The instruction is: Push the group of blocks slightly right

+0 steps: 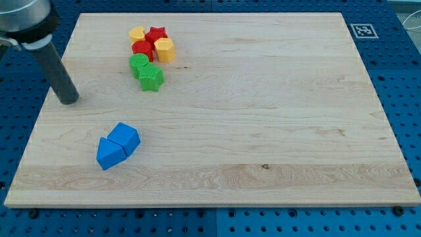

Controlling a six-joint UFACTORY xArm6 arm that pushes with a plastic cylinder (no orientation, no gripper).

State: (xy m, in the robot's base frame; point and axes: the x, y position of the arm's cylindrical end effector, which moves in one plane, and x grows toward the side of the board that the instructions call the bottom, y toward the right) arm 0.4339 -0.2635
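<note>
A tight group of blocks sits near the view's top left of the wooden board (pixel 263 99): a yellow block (pixel 137 34), a red star (pixel 156 34), a red block (pixel 141 49), a yellow hexagon-like block (pixel 164 50), a green round block (pixel 139 64) and a green star (pixel 151 78). Two blue blocks lie touching lower left: a blue cube (pixel 125 137) and a blue wedge-like block (pixel 108 153). My tip (pixel 68 100) rests on the board at the left edge, well left of the group and above the blue pair, touching no block.
The board lies on a blue perforated table (pixel 411 79). A black-and-white marker tag (pixel 362 30) sits just off the board's top right corner. The arm's grey body (pixel 26 20) fills the view's top left corner.
</note>
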